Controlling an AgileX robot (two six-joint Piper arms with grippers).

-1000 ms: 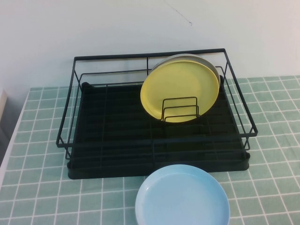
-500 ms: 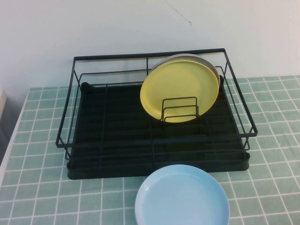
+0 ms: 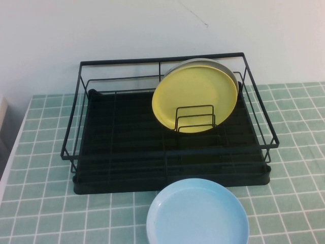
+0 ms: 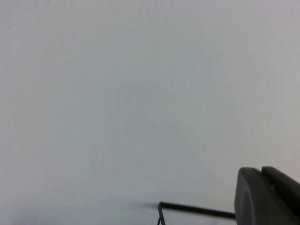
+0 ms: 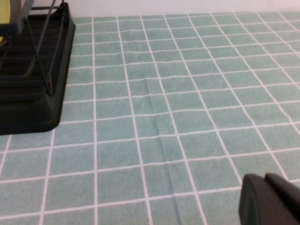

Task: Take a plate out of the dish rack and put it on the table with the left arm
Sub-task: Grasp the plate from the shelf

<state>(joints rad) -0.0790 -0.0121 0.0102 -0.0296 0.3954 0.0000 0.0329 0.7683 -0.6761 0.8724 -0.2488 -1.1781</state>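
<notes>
Three plates are in view, and neither arm appears in the high view. Nearest the camera, a light blue plate (image 3: 197, 213) lies flat on the table (image 3: 40, 203), touching or just short of the front edge of the dish rack (image 3: 167, 168). The rack is a black wire frame on a black tray base, standing on the pale green tiles against a white wall (image 3: 127, 25).

Inside the rack, toward its rear right corner, the plate (image 3: 195, 96) named in the task (the yellow one) stands on edge, leaning back against a pale grey plate (image 3: 223, 65) behind it. A small wire divider (image 3: 195, 118) crosses the yellow plate's lower front.

The left gripper (image 4: 267, 197) shows only as a dark edge in its wrist view, aimed at the wall above a top rail of the rack; its pincer is closed. The right gripper (image 5: 269, 199) is likewise a dark edge, over bare tiles to the right of the rack, its pincer also closed.

Whether the reach has begun cannot be told. To do it well, the left arm should probably come over the rack's rail, pinch the yellow plate's upper rim alone, and lift straight up to clear the divider before setting it on open tiles beside the rack.
</notes>
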